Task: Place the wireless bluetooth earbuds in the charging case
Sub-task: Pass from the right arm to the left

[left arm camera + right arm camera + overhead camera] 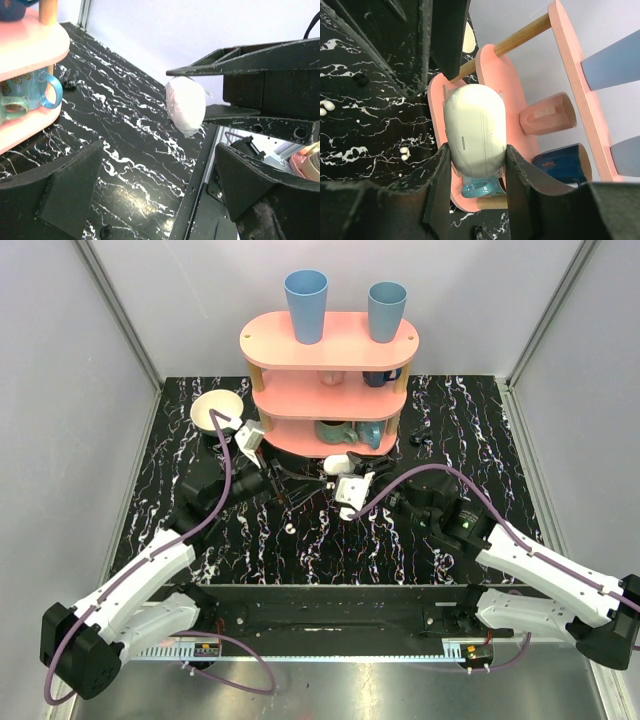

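1. Top view: the small smooth white pill-shaped plastic charging case (337,462) is held off the black marbled tabletop (480,440), just in front of the pink three-tier shelf (330,345); a tiny white speck (290,527) on the table may be an earbud, but it is too small to tell.
2. Left wrist: the left gripper (157,160) gapes wide with nothing in it; the case faces it, pinched by the other arm's fingers.
3. Right wrist: the right gripper (477,150) is clamped on the case; its lid looks closed, so I judge that opening it and both insertions are still to do.
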Controlling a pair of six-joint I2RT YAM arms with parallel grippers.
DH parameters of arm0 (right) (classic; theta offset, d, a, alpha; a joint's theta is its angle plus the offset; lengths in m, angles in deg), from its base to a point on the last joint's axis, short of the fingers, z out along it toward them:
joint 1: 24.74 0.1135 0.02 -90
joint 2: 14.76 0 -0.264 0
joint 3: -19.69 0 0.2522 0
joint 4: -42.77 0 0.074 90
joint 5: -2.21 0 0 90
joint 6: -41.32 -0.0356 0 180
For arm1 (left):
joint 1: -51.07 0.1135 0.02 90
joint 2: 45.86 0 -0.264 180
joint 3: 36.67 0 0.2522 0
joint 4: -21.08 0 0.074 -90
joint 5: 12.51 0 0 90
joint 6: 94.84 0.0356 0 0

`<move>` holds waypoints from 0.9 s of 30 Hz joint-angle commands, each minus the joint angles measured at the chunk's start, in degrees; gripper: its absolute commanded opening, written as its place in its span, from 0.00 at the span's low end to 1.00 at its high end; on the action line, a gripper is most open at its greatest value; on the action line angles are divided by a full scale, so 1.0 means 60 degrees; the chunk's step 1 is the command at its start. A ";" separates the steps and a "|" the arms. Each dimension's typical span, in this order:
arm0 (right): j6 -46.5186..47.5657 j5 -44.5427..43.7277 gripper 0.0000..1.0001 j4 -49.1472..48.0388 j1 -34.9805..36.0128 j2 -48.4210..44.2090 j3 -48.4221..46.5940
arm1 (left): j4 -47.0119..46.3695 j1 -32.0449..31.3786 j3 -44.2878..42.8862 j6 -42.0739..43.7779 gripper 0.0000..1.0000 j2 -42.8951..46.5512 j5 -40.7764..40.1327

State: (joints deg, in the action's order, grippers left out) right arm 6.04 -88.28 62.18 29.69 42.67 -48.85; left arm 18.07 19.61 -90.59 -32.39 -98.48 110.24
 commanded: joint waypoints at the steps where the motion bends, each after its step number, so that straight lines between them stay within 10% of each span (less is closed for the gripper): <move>1: -0.0624 0.0346 0.00 -0.0751 0.0112 -0.0197 -0.0112 | -0.2330 -0.0161 0.0204 -0.0768 0.98 -0.0062 -0.0654; 27: -0.0184 0.0155 0.00 -0.0443 0.0259 -0.0211 0.0093 | -0.1819 -0.0938 -0.0893 -0.0771 0.71 -0.1366 -0.0698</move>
State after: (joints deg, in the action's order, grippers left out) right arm 4.53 -87.13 60.93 30.46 42.60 -48.35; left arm 7.25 14.45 -91.62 -38.23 -105.76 106.72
